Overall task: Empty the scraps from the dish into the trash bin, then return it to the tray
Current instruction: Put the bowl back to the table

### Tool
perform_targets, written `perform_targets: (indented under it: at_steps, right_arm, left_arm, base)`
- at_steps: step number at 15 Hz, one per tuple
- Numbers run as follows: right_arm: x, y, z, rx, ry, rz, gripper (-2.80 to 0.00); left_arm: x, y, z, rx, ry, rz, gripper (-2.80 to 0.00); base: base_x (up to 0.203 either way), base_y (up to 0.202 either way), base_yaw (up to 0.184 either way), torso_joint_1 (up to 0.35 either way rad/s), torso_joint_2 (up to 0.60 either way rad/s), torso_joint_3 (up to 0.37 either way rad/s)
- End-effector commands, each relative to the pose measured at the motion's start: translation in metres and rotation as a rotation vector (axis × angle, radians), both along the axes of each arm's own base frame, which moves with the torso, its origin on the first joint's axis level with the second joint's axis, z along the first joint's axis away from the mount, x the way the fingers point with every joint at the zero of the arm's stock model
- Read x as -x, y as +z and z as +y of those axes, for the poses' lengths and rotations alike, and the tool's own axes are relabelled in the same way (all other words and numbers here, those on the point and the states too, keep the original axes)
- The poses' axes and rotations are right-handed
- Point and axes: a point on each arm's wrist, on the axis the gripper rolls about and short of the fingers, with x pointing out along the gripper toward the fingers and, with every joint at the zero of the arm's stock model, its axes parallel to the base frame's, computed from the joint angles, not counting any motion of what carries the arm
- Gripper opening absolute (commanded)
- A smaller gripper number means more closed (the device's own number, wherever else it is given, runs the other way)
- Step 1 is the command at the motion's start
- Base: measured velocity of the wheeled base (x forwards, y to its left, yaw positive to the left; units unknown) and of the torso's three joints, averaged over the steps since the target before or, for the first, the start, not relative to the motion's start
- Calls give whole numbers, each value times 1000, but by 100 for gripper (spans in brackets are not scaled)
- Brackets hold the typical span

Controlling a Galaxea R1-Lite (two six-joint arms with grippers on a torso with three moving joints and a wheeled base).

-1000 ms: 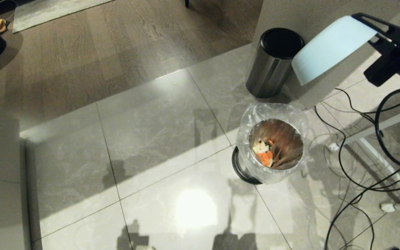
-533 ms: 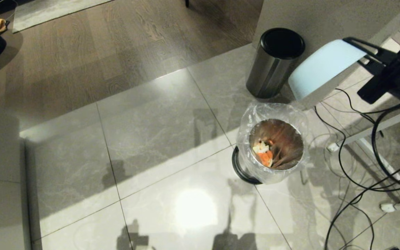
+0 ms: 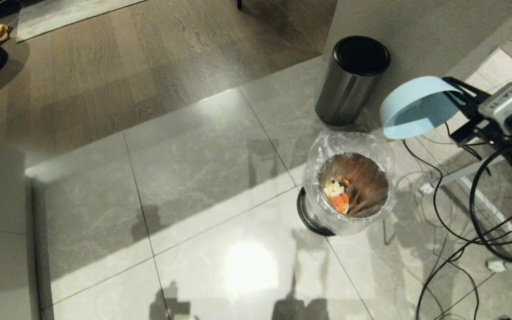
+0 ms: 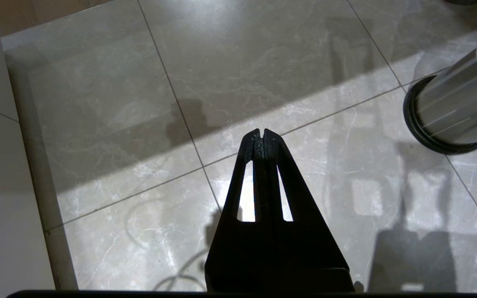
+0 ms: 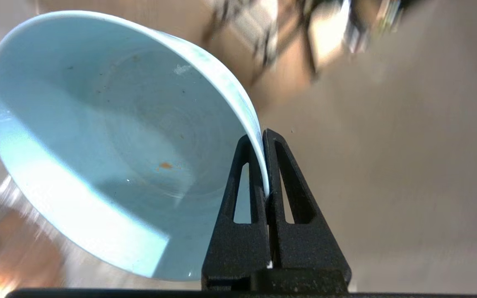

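While clamped by its rim in right pincer (image 5: pixel 263 134) | dish (image 3: pixel 411 106) tilted, mouth facing down-right | left pincer (image 4: pixel 262 133) closed

black slotted claw (image 5: pixel 264 140) — tapered fingers

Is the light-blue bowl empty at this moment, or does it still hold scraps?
Empty. The right wrist view shows the bowl with a bare inside, only a tiny orange speck left; the scraps lie in the trash bin.
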Motion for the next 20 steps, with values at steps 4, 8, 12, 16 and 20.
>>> perform_targets:
  at_steps: [4, 8, 12, 16, 20]
  right_arm:
    - [5, -37, -5, -174, -183, 235, -280]
    - [31, -60, -10, -343, -300, 461, -280]
    - [74, -82, -13, -484, -384, 638, -280]
    - [125, -102, -16, -598, -394, 729, -280]
    - [168, -123, -19, -692, -385, 732, -280]
  left_arm:
    - [0, 0, 0, 2, 0, 0, -280]
    - [0, 0, 0, 1, -1, -1, -280]
    - [0, 0, 0, 1, 1, -1, -280]
    - [0, 0, 0, 1, 0, -1, -280]
    - [0, 0, 0, 2, 0, 0, -280]
  base:
    - [0, 0, 0, 0, 0, 0]
    - [0, 0, 0, 0, 0, 0]
    - [0, 0, 0, 0, 0, 0]
    - [0, 0, 0, 0, 0, 0]
    - [0, 0, 0, 0, 0, 0]
